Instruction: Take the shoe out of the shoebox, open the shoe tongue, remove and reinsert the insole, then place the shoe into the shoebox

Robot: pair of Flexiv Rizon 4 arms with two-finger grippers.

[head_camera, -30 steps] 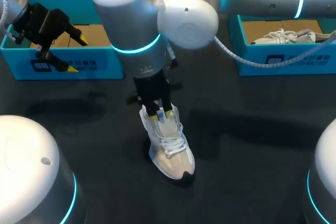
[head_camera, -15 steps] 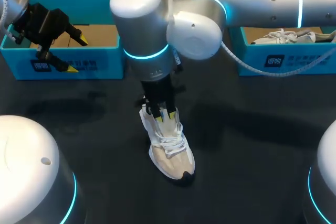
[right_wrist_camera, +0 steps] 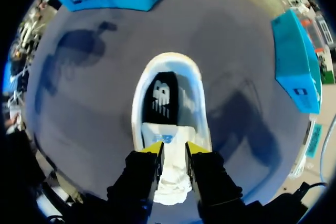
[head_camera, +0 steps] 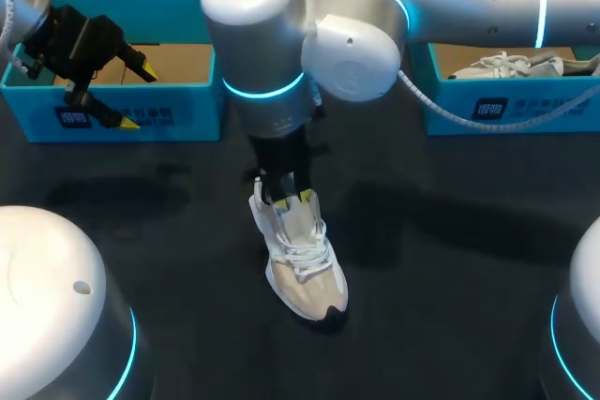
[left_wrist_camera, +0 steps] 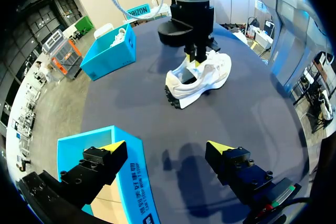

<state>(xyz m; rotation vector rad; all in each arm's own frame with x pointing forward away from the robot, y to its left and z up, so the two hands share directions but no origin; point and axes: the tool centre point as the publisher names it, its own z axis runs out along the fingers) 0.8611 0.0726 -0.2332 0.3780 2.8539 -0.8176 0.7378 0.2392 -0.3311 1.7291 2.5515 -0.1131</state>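
Observation:
A white lace-up shoe (head_camera: 305, 274) stands upright on the black table, toe toward me, also visible in the left wrist view (left_wrist_camera: 205, 74). My right gripper (head_camera: 291, 198) comes down from above onto its opening. In the right wrist view the gripper (right_wrist_camera: 172, 148) has the white tongue (right_wrist_camera: 165, 132) between its two yellow tips, both fingers against it. Ahead of the tips lies the dark insole (right_wrist_camera: 164, 100) inside the shoe. My left gripper (head_camera: 136, 93) hangs open over the left blue shoebox (head_camera: 183, 114), its fingers (left_wrist_camera: 113, 149) spread wide and holding nothing.
A second blue shoebox (head_camera: 525, 105) at the back right holds another white shoe (head_camera: 506, 65). My right arm's big elbow and forearm (head_camera: 347, 39) span the back middle of the table. Bare black tabletop lies around the shoe.
My right arm's wrist and elbow have shifted a little to the right above the shoe, and its fingers stand slightly wider. The shoe and the left arm have not moved.

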